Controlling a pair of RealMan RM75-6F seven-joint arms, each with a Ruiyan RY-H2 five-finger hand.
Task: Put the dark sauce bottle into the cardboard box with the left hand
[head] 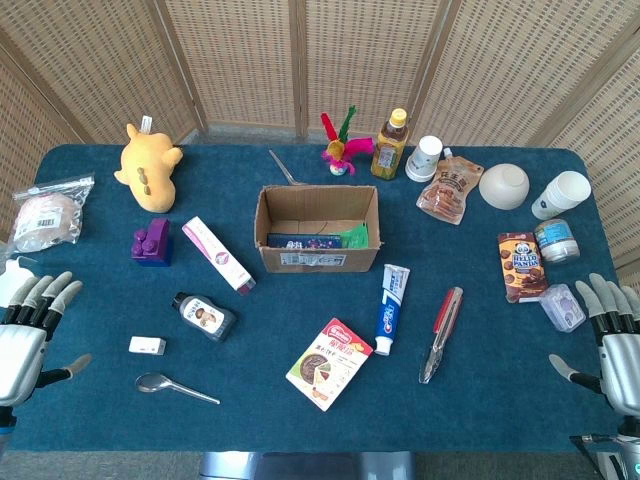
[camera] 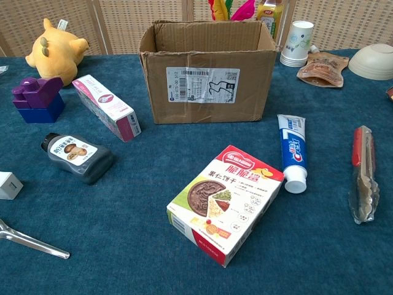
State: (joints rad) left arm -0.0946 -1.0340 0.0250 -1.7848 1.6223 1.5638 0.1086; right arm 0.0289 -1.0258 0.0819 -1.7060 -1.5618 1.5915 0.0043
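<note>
Dark sauce bottle [head: 204, 316] lies flat, left-front of cardboard box [head: 318, 228]. Left hand [head: 28, 325] empty, fingers spread, ready for reach. Right hand [head: 615, 338] also spread, idle.

The table [head: 300, 410] is covered in dark teal cloth. The sauce bottle [camera: 78, 158] is near-black with a pale label showing brown mushrooms. The box [camera: 206, 74] is plain brown cardboard with a white printed label. The plush toy [head: 148, 163] is yellow, the block [head: 152, 242] purple. The toothpaste [camera: 293, 149] is white and blue with a red band. The snack box [camera: 227, 200] is red, white and green around a brown disc. The tongs [head: 441, 332] are red and silver.
</note>
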